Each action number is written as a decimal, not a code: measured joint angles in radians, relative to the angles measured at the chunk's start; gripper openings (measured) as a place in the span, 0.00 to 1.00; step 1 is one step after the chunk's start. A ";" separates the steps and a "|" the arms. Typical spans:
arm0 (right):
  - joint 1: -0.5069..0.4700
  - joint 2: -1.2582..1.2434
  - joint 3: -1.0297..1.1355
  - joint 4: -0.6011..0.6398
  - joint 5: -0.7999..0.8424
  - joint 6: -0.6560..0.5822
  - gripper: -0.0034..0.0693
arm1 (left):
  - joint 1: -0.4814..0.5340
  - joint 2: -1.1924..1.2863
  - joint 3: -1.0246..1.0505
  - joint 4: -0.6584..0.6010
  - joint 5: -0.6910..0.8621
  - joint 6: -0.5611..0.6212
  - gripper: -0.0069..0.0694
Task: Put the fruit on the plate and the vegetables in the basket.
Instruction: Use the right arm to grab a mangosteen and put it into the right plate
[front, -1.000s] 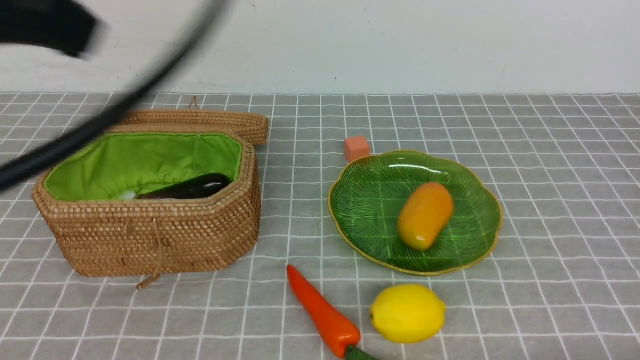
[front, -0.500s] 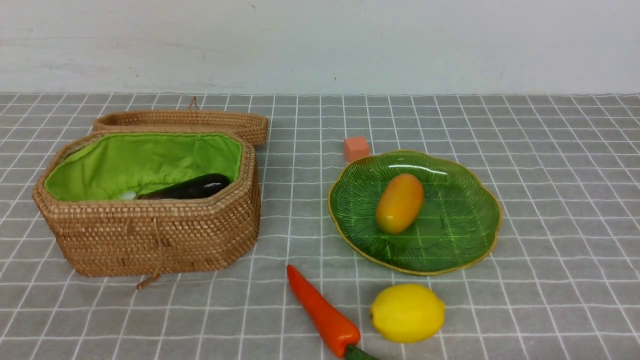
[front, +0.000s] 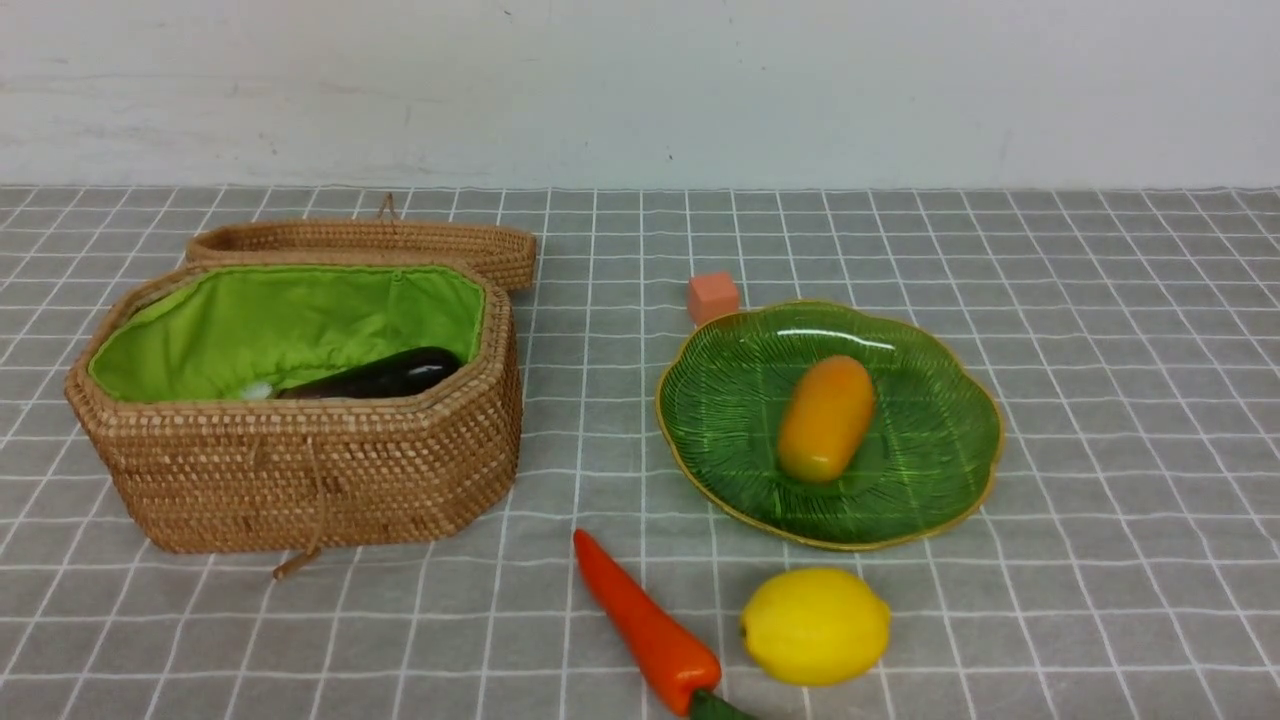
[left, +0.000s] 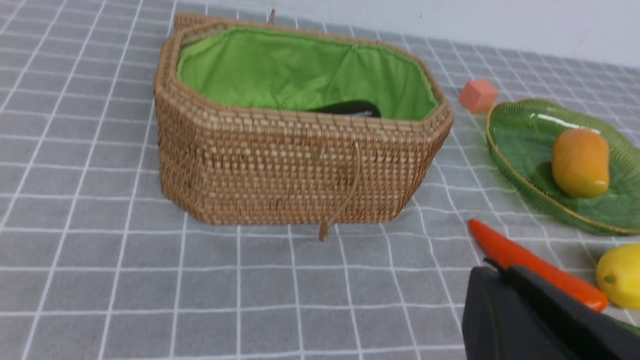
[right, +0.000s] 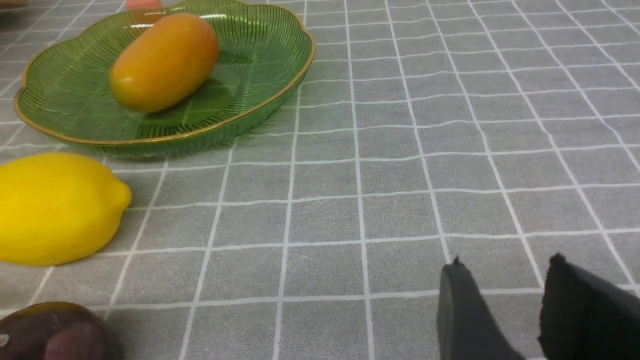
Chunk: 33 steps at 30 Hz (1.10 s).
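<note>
Mango (front: 826, 418) lies on its side in the middle of the plate (front: 940, 400), with its long axis running from far right to near left, well inside the gold rim. Red chili pepper lies on the checked cloth (front: 1100, 400) in front of the gap between basket (front: 300, 470) and plate, its tip pointing away and leftward and its stem end at the near edge. Lemon (front: 815, 625) sits just right of it, long axis crosswise. Eggplant (front: 385, 375) lies lengthwise inside the basket against the green lining. A maroon fruit (right: 55, 332) shows only in a corner of the right wrist view, near the lemon. Left gripper (left: 492, 265) has its fingers pressed together on nothing, high above the table; right gripper (right: 505, 280) stands partly apart, empty, over bare cloth. Half a second ago the mango lay further left on the plate, a second ago further right and nearer; the blurred arm then crossing above the basket is gone from the front view
</note>
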 joint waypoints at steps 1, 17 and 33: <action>0.000 0.000 0.000 0.000 0.000 0.000 0.38 | 0.000 0.000 0.001 0.000 0.009 0.000 0.07; 0.000 0.000 0.000 0.000 0.000 0.000 0.38 | 0.017 -0.149 0.264 0.018 -0.249 0.003 0.07; 0.000 0.000 0.000 0.001 0.000 0.000 0.38 | 0.158 -0.163 0.535 0.054 -0.394 0.007 0.08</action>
